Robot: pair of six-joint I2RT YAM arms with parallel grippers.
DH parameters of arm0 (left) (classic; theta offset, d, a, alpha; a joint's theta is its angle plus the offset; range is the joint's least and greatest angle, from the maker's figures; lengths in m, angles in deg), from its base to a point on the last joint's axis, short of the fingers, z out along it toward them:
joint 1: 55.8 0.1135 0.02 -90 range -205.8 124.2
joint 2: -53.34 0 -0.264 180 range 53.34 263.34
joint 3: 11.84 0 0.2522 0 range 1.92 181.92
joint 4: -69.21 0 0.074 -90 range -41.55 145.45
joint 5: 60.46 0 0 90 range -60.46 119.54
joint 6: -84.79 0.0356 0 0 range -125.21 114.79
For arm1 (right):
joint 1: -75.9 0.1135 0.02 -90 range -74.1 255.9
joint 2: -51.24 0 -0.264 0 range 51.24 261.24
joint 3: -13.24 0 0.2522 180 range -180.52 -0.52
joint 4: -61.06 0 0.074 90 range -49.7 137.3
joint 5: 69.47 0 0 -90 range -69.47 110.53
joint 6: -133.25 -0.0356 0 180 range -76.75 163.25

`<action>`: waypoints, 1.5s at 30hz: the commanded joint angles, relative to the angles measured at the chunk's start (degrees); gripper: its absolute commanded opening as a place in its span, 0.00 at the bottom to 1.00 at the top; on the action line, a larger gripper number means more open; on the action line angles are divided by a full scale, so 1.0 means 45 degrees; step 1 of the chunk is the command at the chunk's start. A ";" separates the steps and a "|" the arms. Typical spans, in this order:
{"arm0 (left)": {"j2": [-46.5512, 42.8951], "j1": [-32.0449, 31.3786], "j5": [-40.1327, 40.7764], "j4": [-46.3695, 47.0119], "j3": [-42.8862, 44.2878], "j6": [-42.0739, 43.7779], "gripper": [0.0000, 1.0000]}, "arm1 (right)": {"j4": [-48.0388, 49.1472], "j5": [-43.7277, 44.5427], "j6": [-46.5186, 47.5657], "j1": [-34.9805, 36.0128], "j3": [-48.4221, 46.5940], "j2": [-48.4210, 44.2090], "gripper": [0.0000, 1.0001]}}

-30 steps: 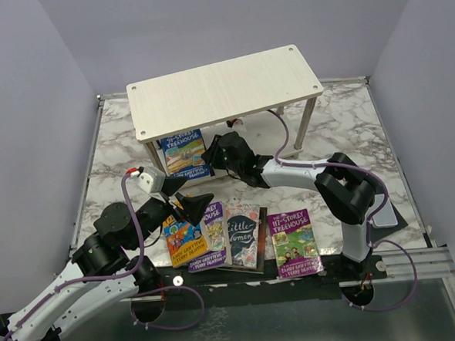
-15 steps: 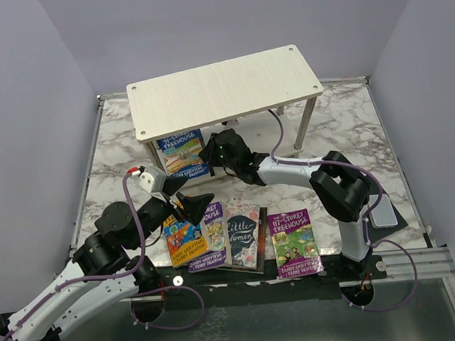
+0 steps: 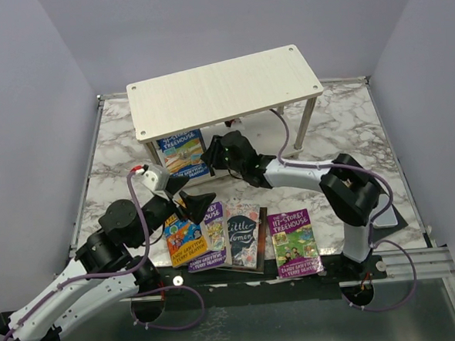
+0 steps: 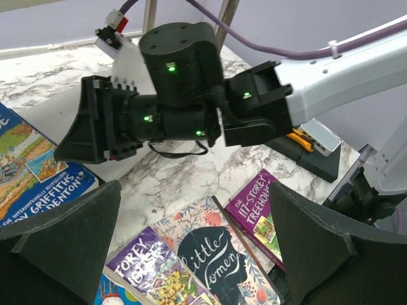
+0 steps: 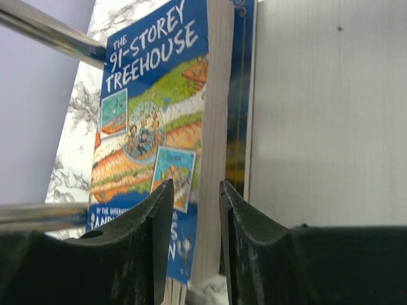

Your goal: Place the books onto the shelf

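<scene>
The shelf [image 3: 222, 90] stands at the back of the table. A blue "91-Storey Treehouse" book [image 3: 181, 152] stands upright under its top board. My right gripper [image 3: 209, 153] is at that book's right edge. In the right wrist view the gripper [image 5: 193, 210] has its jaws a little apart, and the blue book [image 5: 152, 121] shows just beyond the gap, next to a pale shelf board [image 5: 324, 127]. My left gripper [image 3: 200, 201] hangs wide open and empty [image 4: 196, 189] over the flat books: an orange and blue one [image 3: 181, 239], a purple one [image 3: 213, 232], "Little Women" [image 4: 222, 260] and "117-Storey Treehouse" [image 3: 294, 242].
The marble tabletop [image 3: 118, 158] has raised metal rails at its edges. The shelf's round legs [image 3: 305, 123] stand close to my right arm [image 3: 305, 173]. A black mounting plate [image 3: 385, 223] lies at the right arm's base. Purple cables loop off both arms.
My right gripper has barely moved beside the blue book under the shelf. The left arm's wrist has stayed at about the same height. The flat books have not moved.
</scene>
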 commanded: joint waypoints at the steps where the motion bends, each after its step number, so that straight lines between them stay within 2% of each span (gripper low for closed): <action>1: 0.0333 0.0042 -0.0145 0.0236 -0.0136 -0.0185 0.99 | -0.0037 0.0093 -0.0047 0.0119 0.1217 -0.1777 0.41; 5: 0.0623 0.0052 0.0038 0.0248 -0.0061 -0.0945 0.99 | -0.0431 -0.0165 0.0006 0.0119 0.2549 -0.3345 0.47; 10: 0.0939 0.0052 0.0665 -0.0334 -0.0266 -0.2957 0.99 | -0.1340 -0.0543 0.0175 0.0108 0.4003 -0.5444 0.54; 20: 0.1811 0.0032 0.1950 -0.3779 -0.0144 -0.7446 0.99 | -0.4141 -0.0601 0.1093 0.0119 0.5304 -0.8660 0.57; 25: 0.1773 0.0032 0.3185 -0.5942 -0.0778 -1.0461 0.99 | -0.4142 -0.2496 0.1587 0.0119 0.5531 -0.9497 0.56; 30: 0.1425 0.0022 0.4930 -0.7627 -0.1137 -1.2601 0.99 | -0.3284 -0.4755 0.1278 0.0298 0.5758 -0.9368 0.54; 31: 0.1413 0.0032 0.6090 -0.8566 -0.1398 -1.3886 0.99 | -0.3015 -0.4856 0.1123 0.0975 0.5487 -0.8616 0.53; 38: 0.2498 0.0032 0.7505 -1.0422 -0.1927 -1.7269 0.99 | -0.3175 -0.4060 0.1148 0.2484 0.4239 -0.6429 0.54; 45: 0.2342 0.0030 0.7815 -1.0095 -0.2606 -1.8103 0.99 | -0.2894 -0.4201 0.0883 0.3017 0.3391 -0.4422 0.55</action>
